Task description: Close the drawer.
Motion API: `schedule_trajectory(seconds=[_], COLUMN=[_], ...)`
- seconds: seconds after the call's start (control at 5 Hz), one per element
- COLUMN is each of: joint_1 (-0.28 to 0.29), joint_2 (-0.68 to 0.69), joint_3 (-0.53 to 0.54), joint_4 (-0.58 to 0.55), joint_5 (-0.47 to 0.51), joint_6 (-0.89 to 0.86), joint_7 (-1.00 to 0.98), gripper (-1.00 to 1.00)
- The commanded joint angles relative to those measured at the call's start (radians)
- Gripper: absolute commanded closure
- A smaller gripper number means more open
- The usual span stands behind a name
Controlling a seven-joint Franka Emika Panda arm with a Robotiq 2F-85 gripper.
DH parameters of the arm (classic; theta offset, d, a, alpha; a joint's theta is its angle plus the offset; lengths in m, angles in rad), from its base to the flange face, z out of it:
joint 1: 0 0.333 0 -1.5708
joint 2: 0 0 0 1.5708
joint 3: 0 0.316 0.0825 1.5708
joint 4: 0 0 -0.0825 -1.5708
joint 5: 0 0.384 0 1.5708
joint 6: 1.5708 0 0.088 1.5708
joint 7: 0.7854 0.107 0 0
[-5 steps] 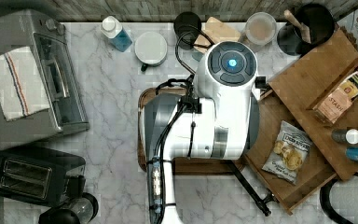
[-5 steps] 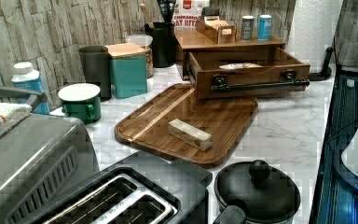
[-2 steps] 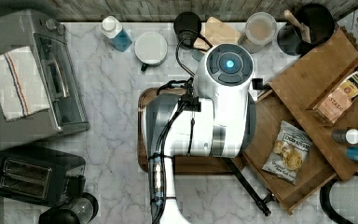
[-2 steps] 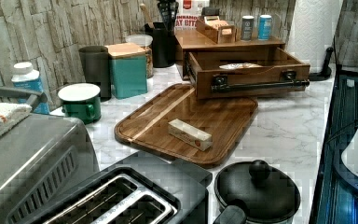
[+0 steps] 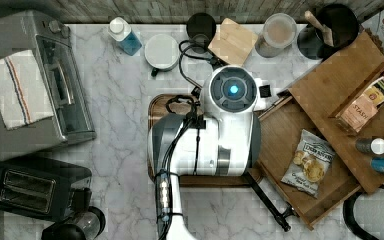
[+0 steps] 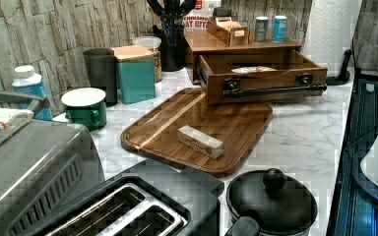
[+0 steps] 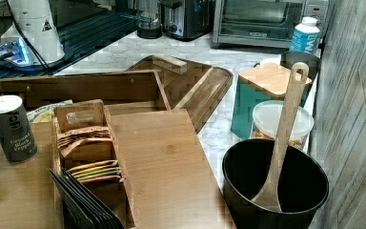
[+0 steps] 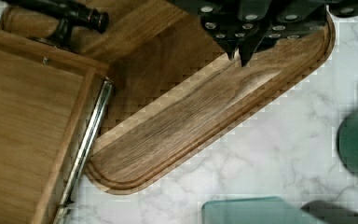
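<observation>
"Ground Black Pepper" on shaker [image 7: 10,128]; "STASH" on tea box [image 5: 364,106].

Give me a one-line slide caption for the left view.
Drawer pulled open with a snack bag inside, over a wooden tray holding a small box.

1. Drawer [image 6: 263,78]: wide, shallow, square-cornered box, medium-brown wood, low walls.
2. State: pulled well out of its cabinet; stands open.
3. Front carries a thin black bar handle [image 6: 274,90] on two mounts.
4. Pose: level; in the top view it runs diagonally at lower right of the frame.
5. A snack bag [image 5: 308,162] lies flat inside.
</observation>
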Motion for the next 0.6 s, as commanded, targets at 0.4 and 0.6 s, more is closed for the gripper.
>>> schedule_trajectory(seconds=[0.4,0.6], joint_1=[0.066,0.06], joint_2=[-0.152,-0.136], joint_3=[-0.01,-0.021], joint_4=[-0.41,-0.468], joint_5=[0.021,0.042], joint_6=[0.292,0.334], joint_7=[-0.564,-0.695], gripper=[1.0,1.0])
